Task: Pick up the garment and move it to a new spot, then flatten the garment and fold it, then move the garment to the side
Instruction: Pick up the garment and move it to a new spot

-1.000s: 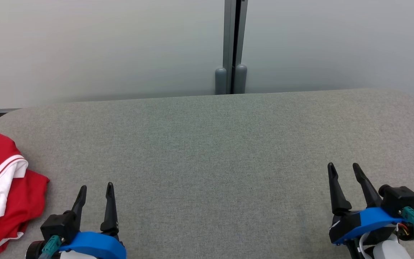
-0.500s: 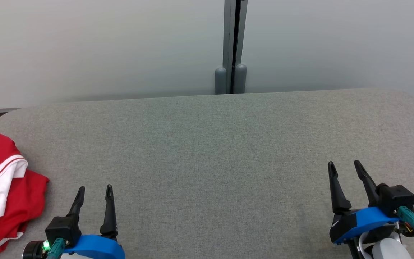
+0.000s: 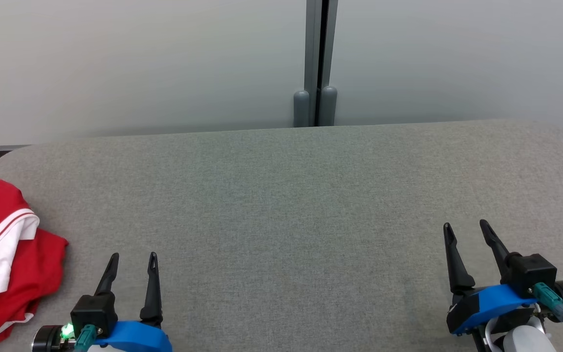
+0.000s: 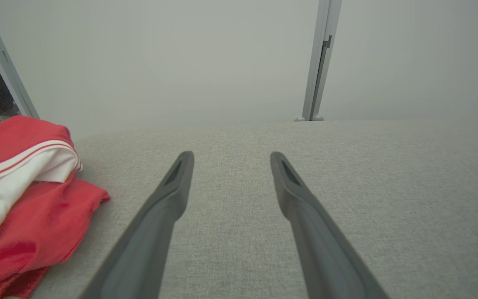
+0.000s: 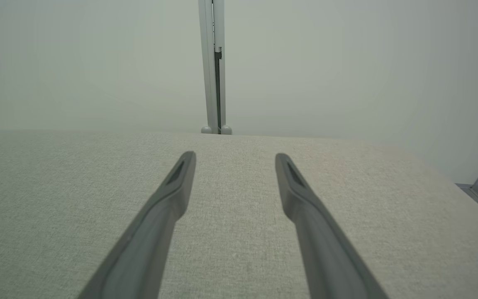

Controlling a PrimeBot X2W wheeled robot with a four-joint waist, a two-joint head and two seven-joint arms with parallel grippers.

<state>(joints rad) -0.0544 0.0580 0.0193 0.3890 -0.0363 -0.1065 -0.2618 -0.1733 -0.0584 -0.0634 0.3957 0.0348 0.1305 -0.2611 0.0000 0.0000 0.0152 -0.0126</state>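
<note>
One garment (image 3: 10, 269), one left tool (image 3: 134, 255), one right tool (image 3: 465, 224)

The garment (image 3: 42, 264) at the table's left edge is bright red, with a white panel edged by thin red and white stripes. The table (image 3: 281, 205) is mottled grey fabric. The left gripper (image 3: 133, 254) and right gripper (image 3: 465, 224) have black fingers on blue mounts. The wall panels (image 3: 140, 63) are pale grey.
</note>
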